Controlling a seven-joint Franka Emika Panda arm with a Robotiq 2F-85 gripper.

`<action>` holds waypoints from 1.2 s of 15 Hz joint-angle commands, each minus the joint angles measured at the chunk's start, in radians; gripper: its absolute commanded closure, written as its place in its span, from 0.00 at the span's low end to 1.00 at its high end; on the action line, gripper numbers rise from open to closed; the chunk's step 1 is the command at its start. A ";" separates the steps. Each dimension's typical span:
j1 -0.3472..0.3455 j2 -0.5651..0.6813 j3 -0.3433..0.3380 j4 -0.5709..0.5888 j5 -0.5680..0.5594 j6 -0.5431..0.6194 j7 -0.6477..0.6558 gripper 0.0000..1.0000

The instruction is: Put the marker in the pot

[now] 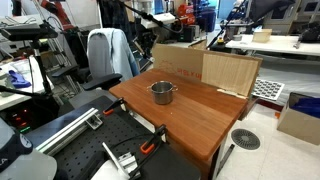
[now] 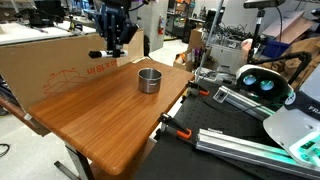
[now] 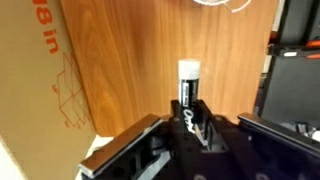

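My claw (image 3: 188, 120) is clamped on the marker (image 3: 188, 88), holding it clear above the wooden surface (image 2: 100, 115) for carrying. The steel pot (image 2: 149, 80) stands nearby with its mouth open, so I judge the next job is lining up above it.

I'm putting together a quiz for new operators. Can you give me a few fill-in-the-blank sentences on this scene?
1. In the wrist view the gripper has its jaws shut on the ____.
2. The silver pot stands on a table made of ____.
3. The big brown box along the table's edge is made of ____.

Missing words: marker; wood; cardboard.
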 commanded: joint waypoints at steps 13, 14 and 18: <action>-0.008 -0.156 -0.168 -0.239 0.466 0.025 -0.558 0.95; -0.010 -0.154 -0.179 -0.245 0.464 0.024 -0.562 0.95; -0.018 -0.142 -0.213 -0.256 0.450 0.028 -0.573 0.95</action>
